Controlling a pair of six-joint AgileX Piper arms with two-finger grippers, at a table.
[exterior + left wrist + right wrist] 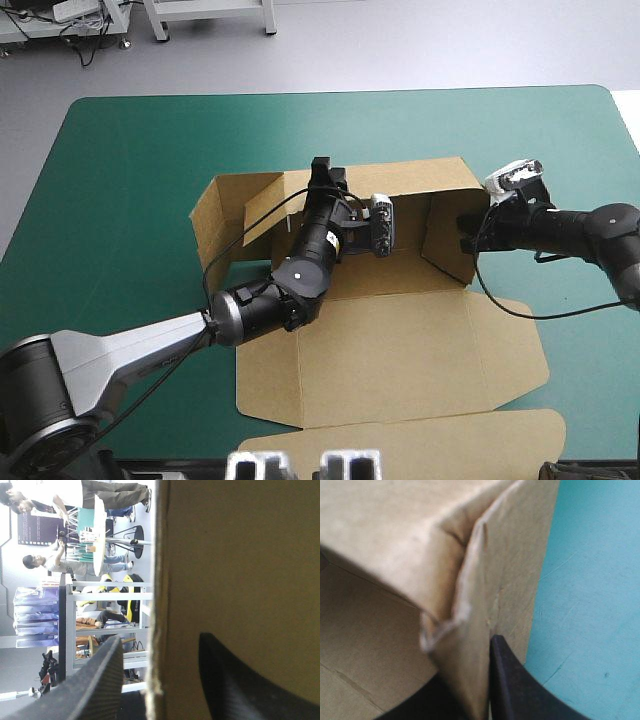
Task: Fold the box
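Observation:
The brown box [400, 345] lies in the middle of the table with its back and side walls raised and its lid panel flat toward the near edge. My left gripper [322, 175] reaches over the back wall. In the left wrist view its black fingers [102, 680] stand open astride the board's edge [156, 630], one on each side. My right gripper [467, 236] is at the right side wall. In the right wrist view it [470, 677] is shut on that wall [505, 590], close to a dented corner.
Teal-green cover [150, 150] shows broadly beyond the box toward the far and left edges. A left flap [215, 220] stands out to the box's left. The front flap [400, 440] reaches the near table edge.

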